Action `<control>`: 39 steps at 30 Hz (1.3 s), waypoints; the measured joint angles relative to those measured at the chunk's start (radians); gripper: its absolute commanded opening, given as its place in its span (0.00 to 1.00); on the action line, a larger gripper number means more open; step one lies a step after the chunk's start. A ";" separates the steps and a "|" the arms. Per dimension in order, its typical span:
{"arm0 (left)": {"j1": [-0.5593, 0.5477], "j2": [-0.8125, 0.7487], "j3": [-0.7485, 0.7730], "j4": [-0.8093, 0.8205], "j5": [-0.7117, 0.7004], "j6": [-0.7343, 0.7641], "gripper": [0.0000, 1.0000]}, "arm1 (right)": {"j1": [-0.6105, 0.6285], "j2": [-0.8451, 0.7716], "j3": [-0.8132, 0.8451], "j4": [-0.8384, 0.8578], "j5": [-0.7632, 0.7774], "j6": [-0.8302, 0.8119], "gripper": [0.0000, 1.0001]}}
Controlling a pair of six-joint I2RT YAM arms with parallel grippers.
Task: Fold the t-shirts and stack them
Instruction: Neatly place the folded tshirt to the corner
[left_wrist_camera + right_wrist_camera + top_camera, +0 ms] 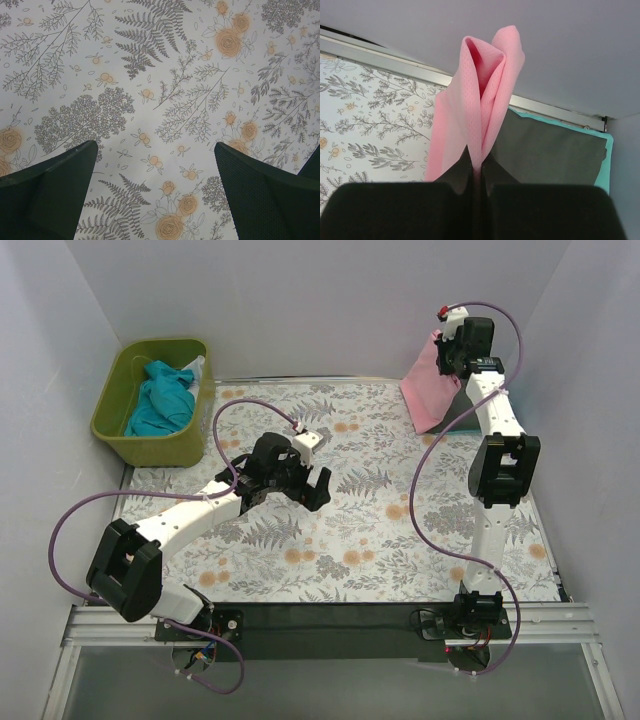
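1. Table cloth (380, 540): floral print, lies flat and covers the whole table. White walls (330, 300) close it in on three sides. A black base plate (330, 625) runs along the near edge at 6 o'clock.
2. Green tub (150, 450) stands at 10 o'clock in the far left corner. Teal t-shirts (160, 400) lie crumpled inside; can't tell how many.
3. Left gripper (155, 147) is near the centre of the table, just left of it. Jaws are spread wide and hold nothing. The wrist view shows only bare cloth between the fingers; contact with the cloth is unclear.
4. Right gripper (476, 160) is at 1 o'clock, raised by the back wall. Its fingers are pinched tight on a fold of the pink t-shirt (480, 90).
5. The pink t-shirt hangs from the grip, its lower edge down on the table. The right arm cuts off part of it in the top view.
6. Dark grey t-shirt (545, 150) lies flat in the far right corner, on top of a teal t-shirt (606, 165) that shows only as an edge strip. Both appear in the right wrist view and the top view and are partly blocked by the pink t-shirt and the fingers.
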 measured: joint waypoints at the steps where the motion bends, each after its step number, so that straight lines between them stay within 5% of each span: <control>1: 0.000 0.000 0.000 0.000 0.000 0.000 0.98 | -0.001 0.000 0.001 0.000 -0.001 0.006 0.01; 39: 0.000 0.032 0.012 0.004 0.024 0.000 0.98 | -0.120 -0.047 0.037 -0.026 -0.065 0.018 0.01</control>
